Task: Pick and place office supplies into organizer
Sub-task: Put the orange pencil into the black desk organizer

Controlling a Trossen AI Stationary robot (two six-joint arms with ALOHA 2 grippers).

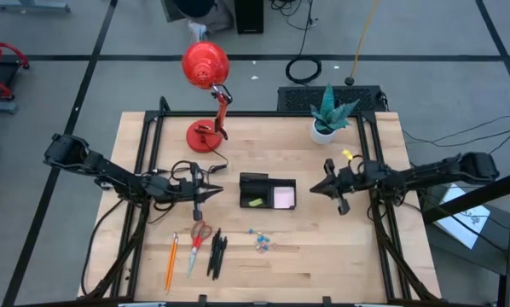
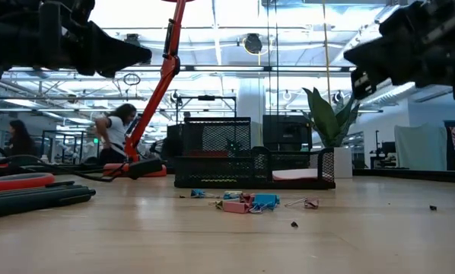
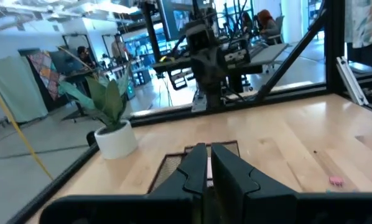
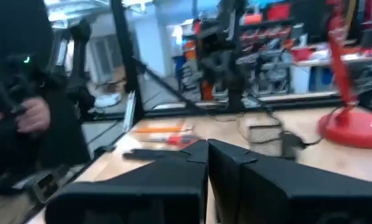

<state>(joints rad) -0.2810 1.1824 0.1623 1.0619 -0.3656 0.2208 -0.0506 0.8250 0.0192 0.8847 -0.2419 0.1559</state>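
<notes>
The black organizer stands mid-table, with a yellow-green piece and a pale sticky pad lying in its compartments. Nearer the front edge, an orange pencil, red-handled scissors, black pens and small clips lie flat on the wood. My left gripper hangs level just left of the organizer, shut with nothing between its fingers. My right gripper hangs level to the organizer's right, shut and holding nothing. Both point at the organizer.
A red desk lamp stands on its base at the far left. A white plant pot sits at the far right. A person stands beyond the table's left side. Bare wood lies right of the clips.
</notes>
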